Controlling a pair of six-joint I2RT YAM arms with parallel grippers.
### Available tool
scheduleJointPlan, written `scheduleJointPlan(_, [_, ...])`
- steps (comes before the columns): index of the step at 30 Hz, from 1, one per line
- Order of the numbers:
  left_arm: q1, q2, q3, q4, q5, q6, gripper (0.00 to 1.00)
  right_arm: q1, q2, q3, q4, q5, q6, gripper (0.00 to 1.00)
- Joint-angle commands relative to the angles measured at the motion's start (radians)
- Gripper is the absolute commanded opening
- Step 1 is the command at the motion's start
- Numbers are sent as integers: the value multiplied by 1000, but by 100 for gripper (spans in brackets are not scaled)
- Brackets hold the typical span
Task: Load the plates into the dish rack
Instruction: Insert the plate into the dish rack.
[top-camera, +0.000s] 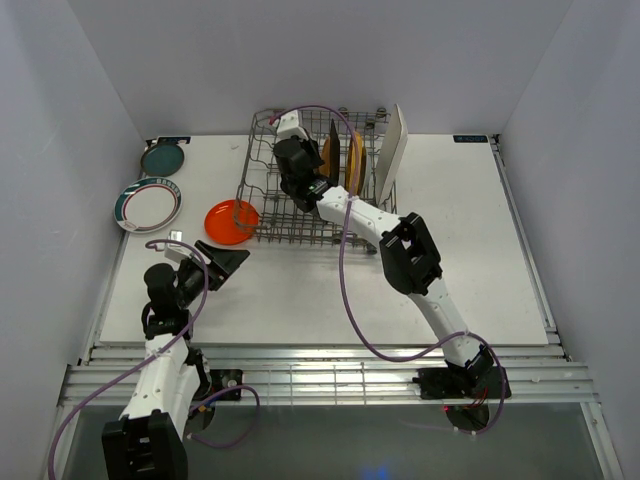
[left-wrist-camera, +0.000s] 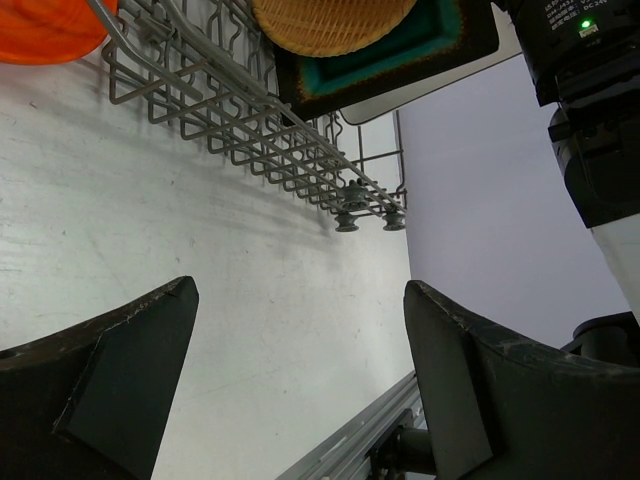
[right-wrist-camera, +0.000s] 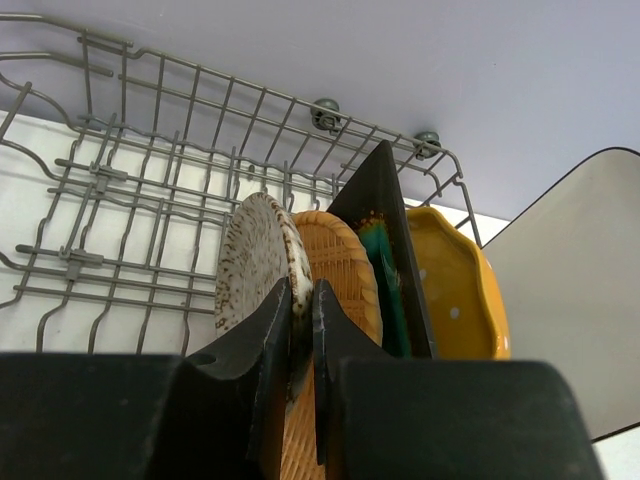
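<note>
Black fingers of the right gripper (right-wrist-camera: 303, 300) are closest, pinched tight on the rim of the speckled grey plate (right-wrist-camera: 250, 255). This plate stands on its edge inside the dish rack (top-camera: 260, 200), touching the wood-tone plate (right-wrist-camera: 340, 265). Next in the row come the dark square plate (right-wrist-camera: 385, 215), the yellow plate (right-wrist-camera: 450, 290) and the white rectangle (right-wrist-camera: 570, 290) at the rack's right end.

I think these plates are hard, smooth and a bit slippery, and they would chip if bumped. The rim looks like the best place to hold.

Just left of the rack lies the orange plate (top-camera: 230, 221). Farther left are the teal-rim plate (top-camera: 148, 205) and the teal plate (top-camera: 162, 157). The left gripper (left-wrist-camera: 300, 290) hangs open near the rack's front, holding nothing.

Small white letters on the right arm are too tiny to read.
</note>
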Motion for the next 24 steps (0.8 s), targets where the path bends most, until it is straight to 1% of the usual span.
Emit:
scheduleJointPlan(1, [2,-9,-17,31,19,8,94,-8,7,48,123,24,18,8])
scheduleJointPlan(6, [2,-9,-20,34,22,8,94,-15,9,27,114,0,68,8])
scheduleJointPlan(12, [2,-9,-20,38,24,8,94,-18,14,36,103,-11,72,8])
scheduleJointPlan(17, [2,-9,-22,40,28,7,94,-22,14,8,100,-17,104,8])
scheduleJointPlan(24, [2,-9,-25,45,28,5,94,-22,41,-19,125,-6,108,8])
